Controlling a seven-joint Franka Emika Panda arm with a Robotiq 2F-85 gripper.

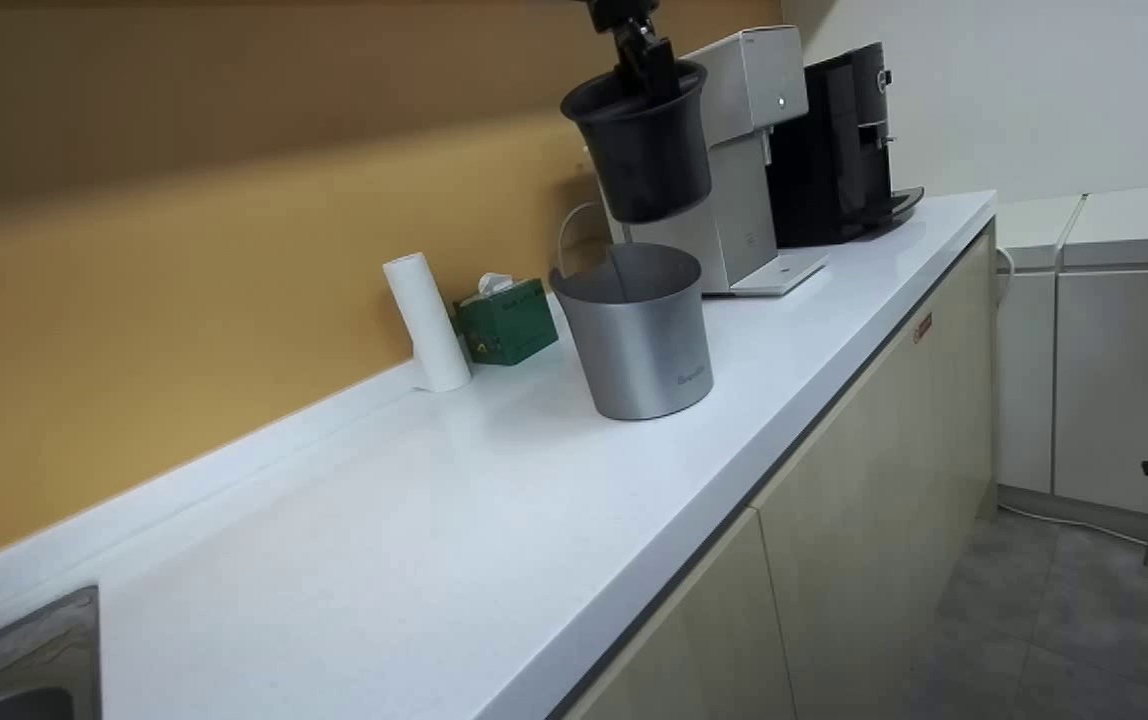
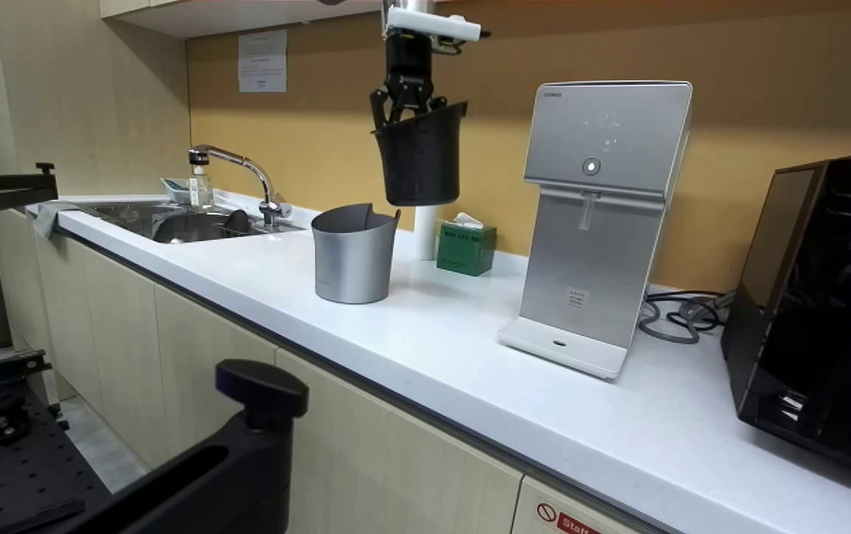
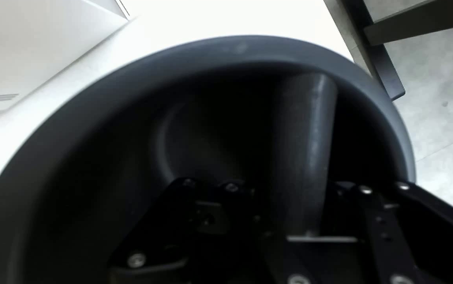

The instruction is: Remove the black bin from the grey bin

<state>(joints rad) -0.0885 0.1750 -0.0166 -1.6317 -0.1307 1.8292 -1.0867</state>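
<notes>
White surface (image 1: 354,580) underlies our jaws; the round black plastic bin (image 1: 649,160) they grip could fall should they slip.

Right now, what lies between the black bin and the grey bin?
Only air: an exterior view shows an open gap between the black bin and the grey bin.

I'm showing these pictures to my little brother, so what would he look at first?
Probably the black bin, hanging in the air from the claw in both exterior views. Lower down and apart from it, the grey bin stands on the white counter. Then maybe the green tissue box, on the counter nearer the orange-yellow wall.
</notes>
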